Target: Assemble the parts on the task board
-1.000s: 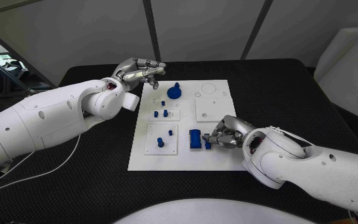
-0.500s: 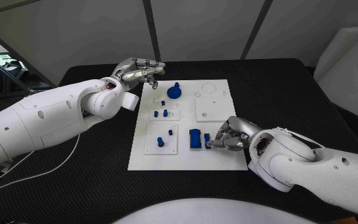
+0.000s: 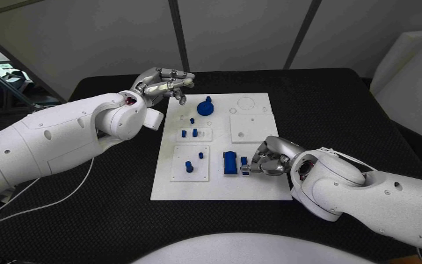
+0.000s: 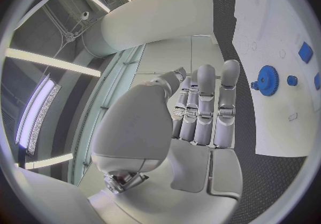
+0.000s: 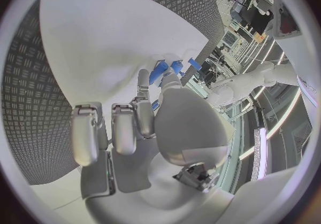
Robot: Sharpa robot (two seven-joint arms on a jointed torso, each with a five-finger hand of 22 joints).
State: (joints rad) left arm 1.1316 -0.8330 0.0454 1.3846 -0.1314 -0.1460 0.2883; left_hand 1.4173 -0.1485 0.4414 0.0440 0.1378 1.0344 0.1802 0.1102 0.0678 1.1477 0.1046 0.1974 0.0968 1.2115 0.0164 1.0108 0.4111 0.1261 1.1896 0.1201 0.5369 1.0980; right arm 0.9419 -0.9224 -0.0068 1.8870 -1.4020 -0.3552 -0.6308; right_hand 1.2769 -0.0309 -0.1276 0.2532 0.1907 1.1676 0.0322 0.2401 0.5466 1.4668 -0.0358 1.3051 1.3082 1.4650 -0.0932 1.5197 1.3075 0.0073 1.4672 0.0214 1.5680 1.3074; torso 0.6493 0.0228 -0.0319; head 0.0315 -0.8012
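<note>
The white task board (image 3: pixel 220 186) lies mid-table. On it are a blue gear (image 3: pixel 205 108), several small blue pegs such as one (image 3: pixel 188 167) in the near-left plate, and a long blue block (image 3: pixel 229 163). My right hand (image 3: pixel 270 156) sits at the board's near right edge with its fingers curled. Its fingertips are at a small blue part (image 3: pixel 244 162) right beside the block; the right wrist view shows blue parts beyond the fingertips. My left hand (image 3: pixel 163 85) hovers off the board's far left corner, fingers straight, holding nothing. In the left wrist view the gear (image 4: pixel 268 79) lies beyond the left hand (image 4: pixel 200 112).
Raised white plates are fixed on the board: a square plate (image 3: pixel 250 128) at the right and a smaller plate (image 3: pixel 191 165) at the near left. Black table (image 3: pixel 343 111) surrounds the board. A white object (image 3: pixel 400 75) stands at the far right.
The right hand has shifted slightly, and the small blue part at its fingertips has stayed in place at the block's side. The left hand has stayed put.
</note>
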